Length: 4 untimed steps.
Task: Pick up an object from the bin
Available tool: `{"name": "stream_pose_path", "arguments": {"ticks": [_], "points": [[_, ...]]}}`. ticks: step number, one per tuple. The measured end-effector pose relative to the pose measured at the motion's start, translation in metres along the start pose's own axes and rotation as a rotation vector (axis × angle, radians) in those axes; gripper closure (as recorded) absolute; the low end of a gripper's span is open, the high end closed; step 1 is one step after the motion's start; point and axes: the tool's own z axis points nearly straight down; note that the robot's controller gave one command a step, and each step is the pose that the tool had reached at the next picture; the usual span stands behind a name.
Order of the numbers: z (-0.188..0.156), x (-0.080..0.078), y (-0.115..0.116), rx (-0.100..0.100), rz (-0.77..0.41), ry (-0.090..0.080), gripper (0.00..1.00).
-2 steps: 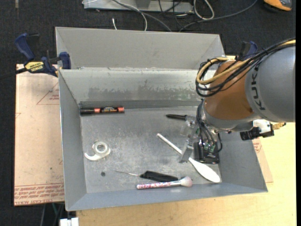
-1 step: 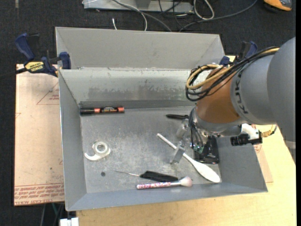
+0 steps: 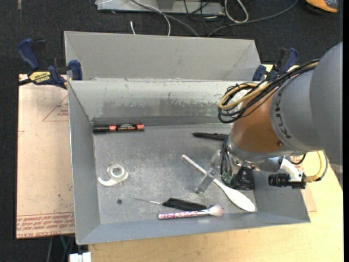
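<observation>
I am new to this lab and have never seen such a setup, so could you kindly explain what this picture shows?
One camera looks down into a grey metal bin from above and a little to one side. The big grey and orange shape on the right is a robot arm. At its tip is a gripper, low over the bin's floor on the right. Its job is to pick up one loose thing.

Nearest to it lies a white plastic spoon with a long thin handle. Further off are a pink-handled brush at the front, a black pen with orange bands by the back wall, and a clear tape roll on the left. I cannot tell whether it holds anything.
</observation>
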Motion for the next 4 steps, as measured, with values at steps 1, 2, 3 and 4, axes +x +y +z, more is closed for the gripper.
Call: {"name": "stream_pose_path", "arguments": {"ticks": [1,2,3,4], "points": [[-0.002,-0.014,0.019,0.005,-0.239,0.010,1.00],[-0.003,-0.014,0.019,0.005,-0.239,0.009,1.00],[-0.029,-0.014,0.019,0.006,-0.240,0.012,1.00],[-0.043,-0.014,0.019,0.005,-0.240,0.009,1.00]]}}
